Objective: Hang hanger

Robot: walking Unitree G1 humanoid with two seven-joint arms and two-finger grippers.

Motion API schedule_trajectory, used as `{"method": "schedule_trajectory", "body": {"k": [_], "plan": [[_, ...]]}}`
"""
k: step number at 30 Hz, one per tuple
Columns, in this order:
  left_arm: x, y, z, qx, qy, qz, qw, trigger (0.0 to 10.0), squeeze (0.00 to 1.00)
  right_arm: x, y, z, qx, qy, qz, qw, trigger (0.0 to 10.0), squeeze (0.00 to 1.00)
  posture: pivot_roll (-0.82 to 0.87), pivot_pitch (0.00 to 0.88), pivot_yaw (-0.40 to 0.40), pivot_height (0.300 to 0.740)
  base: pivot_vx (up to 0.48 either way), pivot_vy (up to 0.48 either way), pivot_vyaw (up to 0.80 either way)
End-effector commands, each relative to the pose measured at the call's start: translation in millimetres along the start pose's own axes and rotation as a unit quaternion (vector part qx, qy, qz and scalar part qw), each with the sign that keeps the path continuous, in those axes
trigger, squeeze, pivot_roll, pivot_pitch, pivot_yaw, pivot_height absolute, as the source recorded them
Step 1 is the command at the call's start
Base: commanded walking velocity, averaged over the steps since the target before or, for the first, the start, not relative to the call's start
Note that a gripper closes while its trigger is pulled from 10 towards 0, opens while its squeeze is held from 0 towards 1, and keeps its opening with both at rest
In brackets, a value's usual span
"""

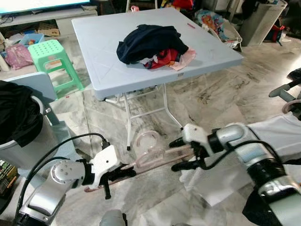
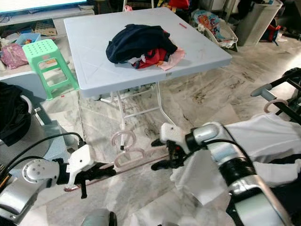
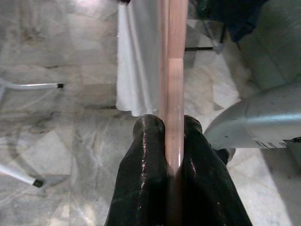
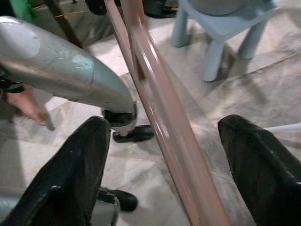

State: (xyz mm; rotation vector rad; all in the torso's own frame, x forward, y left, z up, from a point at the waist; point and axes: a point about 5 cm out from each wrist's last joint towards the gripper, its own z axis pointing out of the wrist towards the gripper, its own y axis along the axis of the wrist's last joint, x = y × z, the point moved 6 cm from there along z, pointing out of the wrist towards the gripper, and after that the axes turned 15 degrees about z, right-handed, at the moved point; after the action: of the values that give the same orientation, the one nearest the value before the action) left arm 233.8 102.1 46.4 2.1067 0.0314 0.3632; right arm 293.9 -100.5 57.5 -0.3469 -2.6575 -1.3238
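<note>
The pink hanger (image 1: 155, 153) hangs in the air above the marble floor (image 1: 221, 94), just in front of the grey table (image 1: 108, 52), its long bar running from my left pincer (image 1: 113, 176) across to my right pincer (image 1: 186, 153), rising slightly toward the right. Its hook (image 1: 146, 139) curls on the side toward the table. The far end of the bar is hidden behind my right pincer, and the plastic is so pale that its outline is hard to follow against the floor.

My left pincer is clenched on the bar near its left end; my fingers (image 3: 150, 179) squeeze it from both sides. My right pincer is released, its fingers (image 4: 75, 174) spread on either side of the bar without touching it.

A white cloth (image 1: 207, 181) hangs below my right arm. On the table lies a heap of clothes (image 1: 150, 44), dark blue on top. Left of the table stand a green stool (image 1: 51, 59) and a bin (image 1: 33, 136) holding a black garment (image 1: 16, 115), partly cut off by the frame edge.
</note>
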Motion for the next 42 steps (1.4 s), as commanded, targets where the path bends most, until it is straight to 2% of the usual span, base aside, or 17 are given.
{"method": "schedule_trajectory", "body": {"k": [1,9,19,25,32,39,42], "plan": [[0.8,8,3.3,-0.01,-0.008,0.023,1.0,10.0,0.0,-3.0,10,-3.6,0.011,0.003,-0.022,1.0,0.0,0.0,0.06,0.0,-0.032,0.74,0.0,0.0,0.0],[-4.3,3,6.4,0.003,-0.024,0.04,0.999,10.0,0.0,-14.4,10,-11.9,0.054,-0.007,-0.051,0.997,0.0,0.0,0.05,0.0,-0.042,0.74,0.0,0.0,0.0],[-1.5,-6,5.1,0.021,-0.017,0.052,0.998,10.0,0.0,-20.7,4,-20.6,0.109,-0.007,-0.076,0.991,0.0,0.0,0.05,0.0,-0.053,0.74,0.0,0.0,0.0],[-0.3,-6,6.0,0.019,-0.011,0.054,0.998,10.0,0.0,-22.9,5,-21.4,0.111,-0.004,-0.074,0.991,0.0,0.0,0.05,0.0,-0.061,0.74,0.0,0.0,0.0],[3.5,-4,8.6,0.013,0.003,0.054,0.998,10.0,0.0,-21.4,-5,-18.7,0.11,-0.004,-0.066,0.992,0.0,0.0,0.05,0.0,-0.065,0.74,0.0,0.0,0.0],[6.5,-5,9.8,0.014,0.01,0.059,0.998,10.0,0.0,-31.4,-2,-18.5,0.098,-0.04,-0.073,0.992,0.0,0.0,0.04,0.0,-0.066,0.74,0.0,0.0,0.0],[14.8,-7,9.3,0.018,0.032,0.065,0.997,10.0,0.0,-39.2,5,-19.5,0.086,-0.067,-0.078,0.991,0.0,0.0,0.04,0.0,-0.066,0.74,0.0,0.0,0.0]]}}
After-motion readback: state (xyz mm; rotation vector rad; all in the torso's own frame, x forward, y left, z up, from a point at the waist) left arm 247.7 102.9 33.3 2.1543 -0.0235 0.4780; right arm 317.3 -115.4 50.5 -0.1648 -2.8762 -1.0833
